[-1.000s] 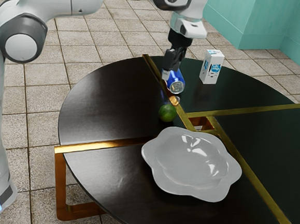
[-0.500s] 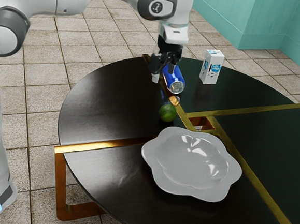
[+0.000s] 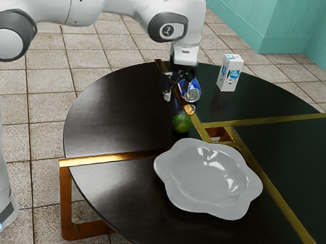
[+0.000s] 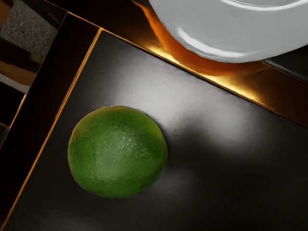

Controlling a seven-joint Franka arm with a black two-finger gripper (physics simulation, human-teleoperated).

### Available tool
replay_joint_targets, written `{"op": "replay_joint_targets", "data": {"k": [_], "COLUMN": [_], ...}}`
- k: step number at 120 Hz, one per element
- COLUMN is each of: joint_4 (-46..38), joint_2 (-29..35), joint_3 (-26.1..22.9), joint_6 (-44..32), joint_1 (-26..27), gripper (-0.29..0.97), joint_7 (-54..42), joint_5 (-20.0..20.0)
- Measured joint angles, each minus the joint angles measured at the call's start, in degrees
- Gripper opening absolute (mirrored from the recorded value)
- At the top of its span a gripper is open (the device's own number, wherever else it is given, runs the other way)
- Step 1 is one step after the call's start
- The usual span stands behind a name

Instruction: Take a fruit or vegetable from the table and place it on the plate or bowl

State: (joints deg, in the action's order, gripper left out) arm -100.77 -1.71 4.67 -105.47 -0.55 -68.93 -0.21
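Lime (image 4: 118, 151), near-round with no clear long axis, below spread gripper (image 3: 176, 92)

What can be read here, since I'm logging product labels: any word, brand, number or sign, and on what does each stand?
Nothing can be quoted.
On the carton: blue print, too small to read.
On the can: no lettering legible.
On the arm joint: a pale sign on a dark disc, too small to make out.
On the lime and plate: no text.
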Motion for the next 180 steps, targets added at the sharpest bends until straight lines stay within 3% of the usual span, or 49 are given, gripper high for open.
{"op": "replay_joint_targets", "data": {"k": [92,180], "joint_4": [5.89,5.47], "joint_2": [-9.11,-13.11], "joint_3": [-2.7,-2.73], "joint_6": [-0.01,0.66], "joint_1": [0.74,0.73], "gripper": [0.68,0.68], "joint_7": [-4.97,-6.58], "joint_5": [0.07,0.07]}}
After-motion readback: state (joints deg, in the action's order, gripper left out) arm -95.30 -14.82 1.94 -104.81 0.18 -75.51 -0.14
